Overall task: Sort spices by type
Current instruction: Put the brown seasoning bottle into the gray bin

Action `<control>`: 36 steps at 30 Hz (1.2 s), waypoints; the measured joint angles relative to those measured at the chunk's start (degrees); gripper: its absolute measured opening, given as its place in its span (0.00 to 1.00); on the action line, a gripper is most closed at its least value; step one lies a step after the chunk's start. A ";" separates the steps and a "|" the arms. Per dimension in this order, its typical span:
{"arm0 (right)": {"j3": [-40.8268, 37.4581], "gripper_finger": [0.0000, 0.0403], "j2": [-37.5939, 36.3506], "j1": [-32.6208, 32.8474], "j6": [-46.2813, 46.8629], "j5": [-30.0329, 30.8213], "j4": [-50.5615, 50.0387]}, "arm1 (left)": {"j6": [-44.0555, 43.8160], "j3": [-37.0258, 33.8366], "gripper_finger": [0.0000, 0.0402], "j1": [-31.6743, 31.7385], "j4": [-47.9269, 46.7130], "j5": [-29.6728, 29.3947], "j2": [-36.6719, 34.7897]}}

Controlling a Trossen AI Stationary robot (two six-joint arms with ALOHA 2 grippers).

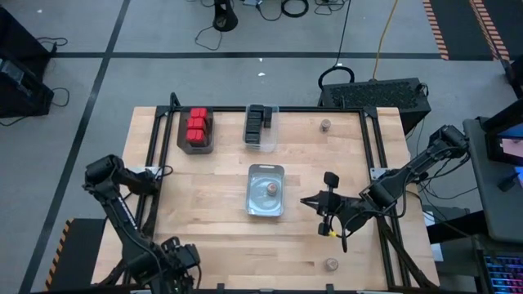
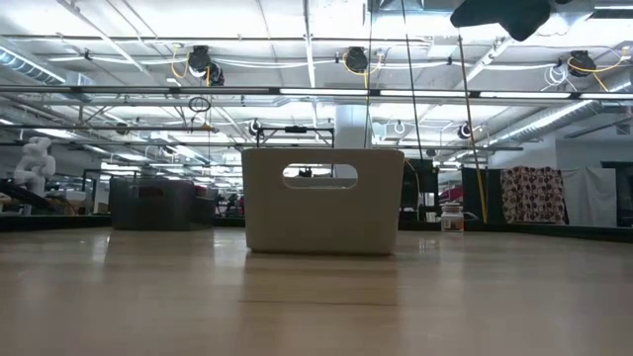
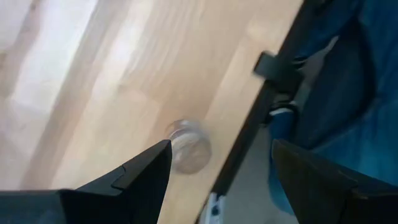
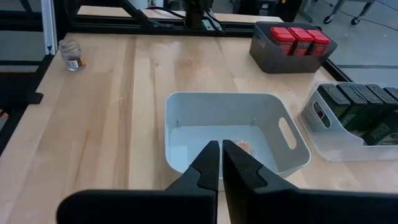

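Right hand [image 4: 221, 163] is closed on nothing, fingers pressed together, held over the bench just beside the middle bin [image 1: 280, 171]. One round jar [image 1: 269, 191] lies inside that bin. Left hand [image 3: 217, 168] is spread wide and empty, moving low over the near left corner of the bench; in its wrist view a clear jar [image 3: 188, 145] is seen near the bench edge.

Red boxes [image 1: 197, 126] are grouped in the dark bin at the far side; black boxes [image 1: 256, 125] are grouped in the clear bin next to them. Both kinds are judged sorted.

Three round jars are left loose: one at the far edge [image 1: 325, 125], one at the near edge [image 1: 331, 265], one under the left hand, well apart.

Step in hand: the round jars are being gathered into the middle bin. Next move likely: the left hand is lowered around the jar beneath it and closed.
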 joint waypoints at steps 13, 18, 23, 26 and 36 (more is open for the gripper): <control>0.00 0.00 0.00 0.07 0.94 0.00 -0.24 | 6.51 -2.23 0.70 -1.05 -0.19 -0.79 0.00; 0.00 0.00 0.01 0.07 1.14 0.00 -0.26 | 6.66 -2.43 0.70 -1.03 -0.23 -0.87 0.00; 0.00 0.00 0.02 0.07 1.14 -0.03 -0.28 | 11.06 -2.45 0.70 -1.03 -0.56 -1.26 0.00; 0.00 0.00 0.02 0.07 1.14 -0.03 -0.28 | 14.04 -2.47 0.70 -1.03 -0.59 -2.82 0.00; 0.00 0.00 0.02 0.07 1.14 -0.05 -0.29 | 21.97 -2.47 0.70 -1.08 -0.89 -3.66 0.00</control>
